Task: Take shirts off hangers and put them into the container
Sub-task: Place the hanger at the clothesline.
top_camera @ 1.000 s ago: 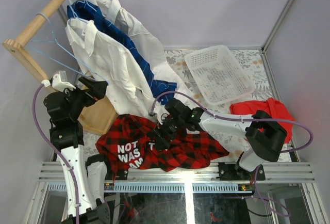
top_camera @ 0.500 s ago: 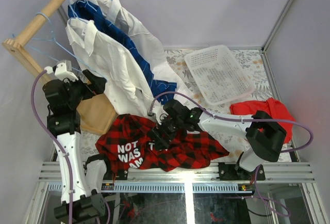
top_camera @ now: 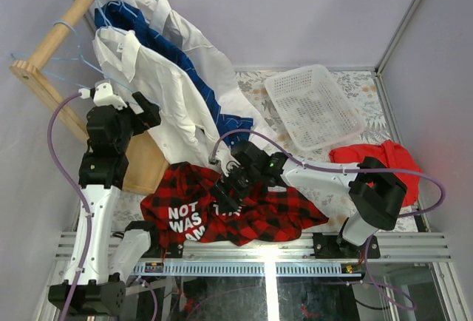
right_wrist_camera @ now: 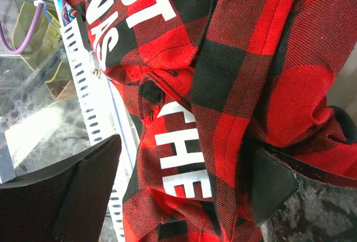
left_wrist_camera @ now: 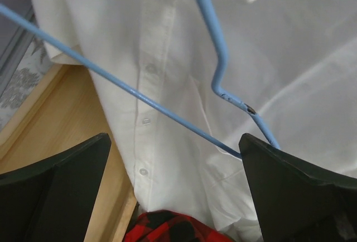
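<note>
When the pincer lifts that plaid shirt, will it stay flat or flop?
Probably flop: the plaid shirt lies crumpled in soft folds, so most would dangle below the pinched spot. It looks like thin cloth, likely light for its size. Its coarse weave seems unlikely to slip from the right pincer.

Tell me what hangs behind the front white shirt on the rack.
Behind the front white shirt hangs a dark blue checked shirt, then a second white shirt. Only edges of each show; the rest of both is covered by the cloth in front.
</note>
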